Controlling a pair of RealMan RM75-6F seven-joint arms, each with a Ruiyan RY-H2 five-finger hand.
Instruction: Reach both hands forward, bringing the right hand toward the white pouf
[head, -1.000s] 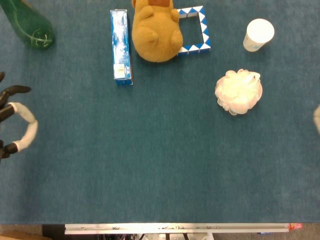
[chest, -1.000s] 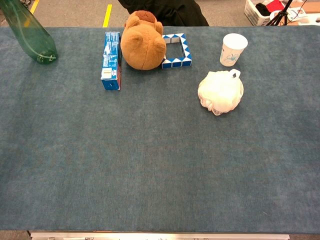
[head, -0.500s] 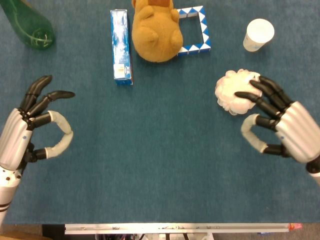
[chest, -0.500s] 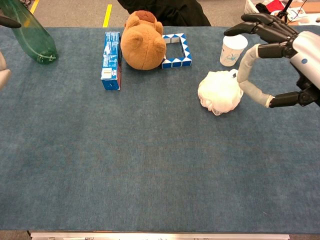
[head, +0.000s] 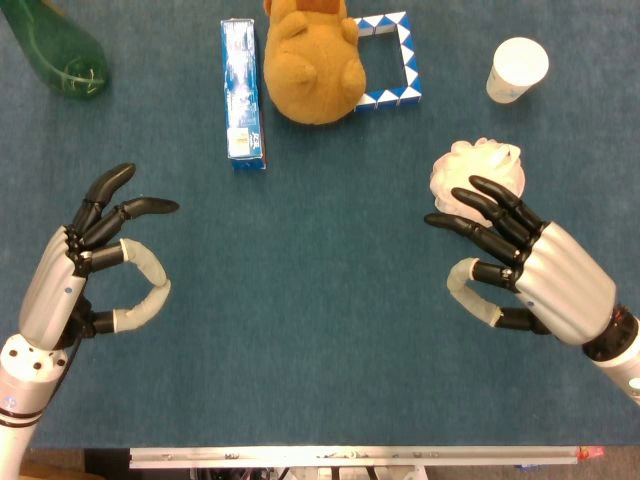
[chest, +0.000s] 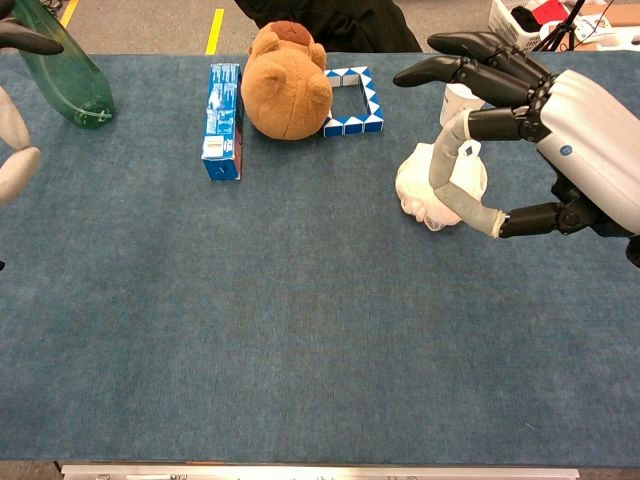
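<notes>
1. Two hands hang over the blue table (head: 320, 330), one at each side, both with fingers spread and nothing in them.
2. The right hand (head: 520, 265) has its dark fingers fanned toward the white pouf (head: 470, 170); in the head view the fingertips overlap the pouf's near edge, though whether they touch it or hover just above is hard to tell.
3. In the chest view the right hand (chest: 530, 130) sits in front of the pouf (chest: 420, 190), its pale thumb curving down across the pouf's right side.
4. The white pouf lies on the table toward the far right, near a white paper cup (head: 517, 68) that stands beyond it.
5. The left hand (head: 95, 265) is well apart from every object, thumb and forefinger curved with tips touching; the chest view catches only a sliver of it at the left edge.
6. Along the far side lie a blue box (head: 241, 92), a brown plush bear (head: 310, 60) just beside it, and a blue-and-white square frame (head: 400, 60) touching the bear.
7. A green bottle (head: 55, 50) rests at the far left corner.
</notes>
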